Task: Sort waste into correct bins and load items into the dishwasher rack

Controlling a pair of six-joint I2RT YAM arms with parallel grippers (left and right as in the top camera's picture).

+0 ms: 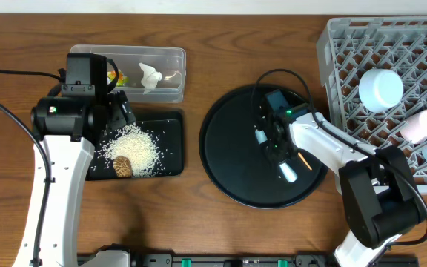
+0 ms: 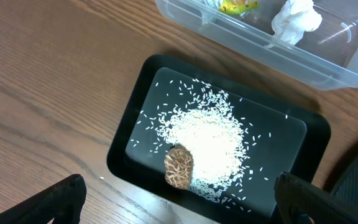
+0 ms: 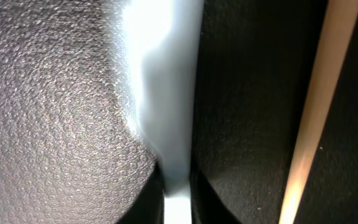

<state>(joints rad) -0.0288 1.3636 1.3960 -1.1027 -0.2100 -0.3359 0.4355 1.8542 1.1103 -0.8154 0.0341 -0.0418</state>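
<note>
Bright, even light falls from above, and shadows are soft. The right wrist picture is very close and blurry, with white glare.

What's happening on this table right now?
Two robot arms are tidying up. The right gripper grips a thin pale item on the round black tray, beside a wooden stick. The left gripper hangs open over the rectangular tray of rice. A bowl and pink cup sit in the rack.

Thin wooden stick (image 1: 303,160) lies on the round black tray (image 1: 224,156)
</note>
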